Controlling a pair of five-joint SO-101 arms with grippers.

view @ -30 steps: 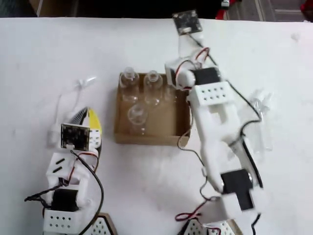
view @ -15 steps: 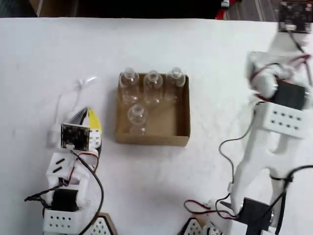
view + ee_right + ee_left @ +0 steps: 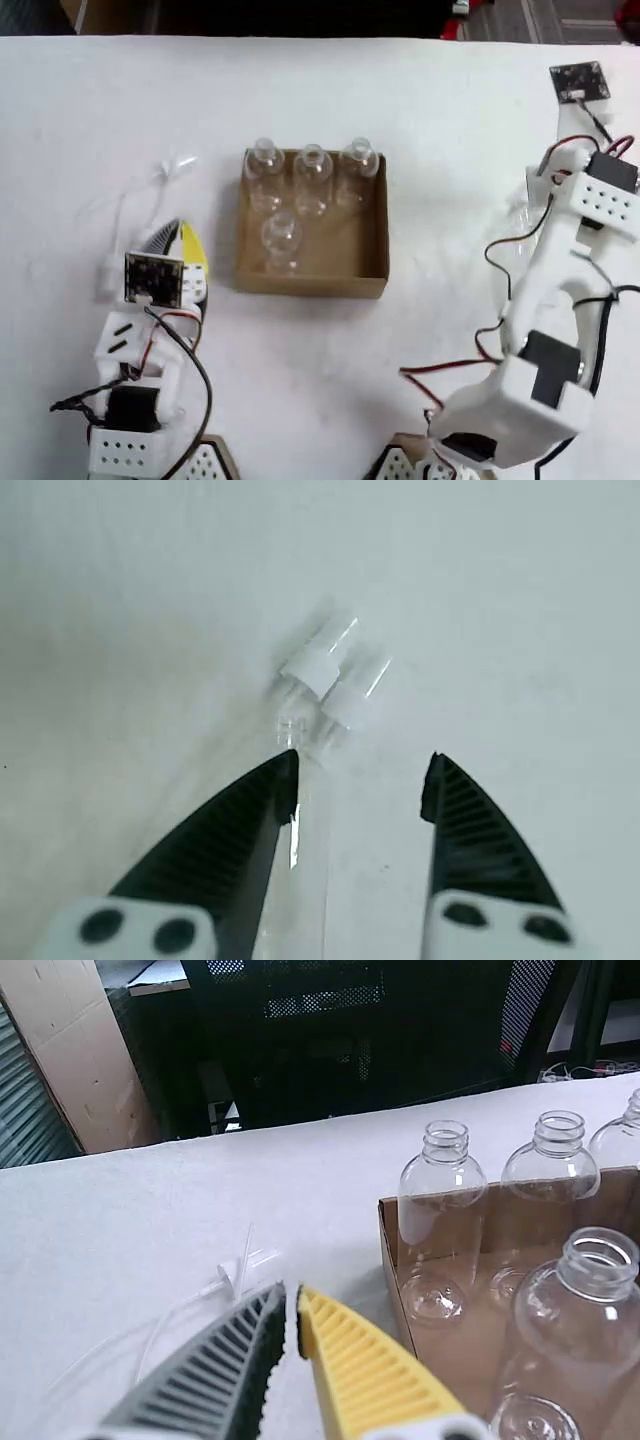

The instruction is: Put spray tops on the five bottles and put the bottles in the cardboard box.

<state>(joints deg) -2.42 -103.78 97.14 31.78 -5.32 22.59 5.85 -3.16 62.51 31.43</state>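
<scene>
On the white table (image 3: 450, 120) | cardboard box (image 3: 310, 283) at the centre, four bottles (image 3: 311, 178) upright inside without tops, three in the far row, one in front | right gripper (image 3: 360, 770) spread apart, empty, above two spray tops (image 3: 335, 685) lying side by side | left gripper (image 3: 290, 1305) clenched on nothing, near lone spray top (image 3: 235, 1275) beside the box

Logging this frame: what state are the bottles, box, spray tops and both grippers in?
Back bottles: three, upright in the box, necks uncapped.
Front bottle: upright in the box, uncapped.
Cardboard box: open-topped, holding four bottles.
Left spray top: lying loose on the table.
Right spray tops: lying on the table, ungripped.
Left gripper: shut, empty.
Right gripper: open, above the right spray tops.
</scene>
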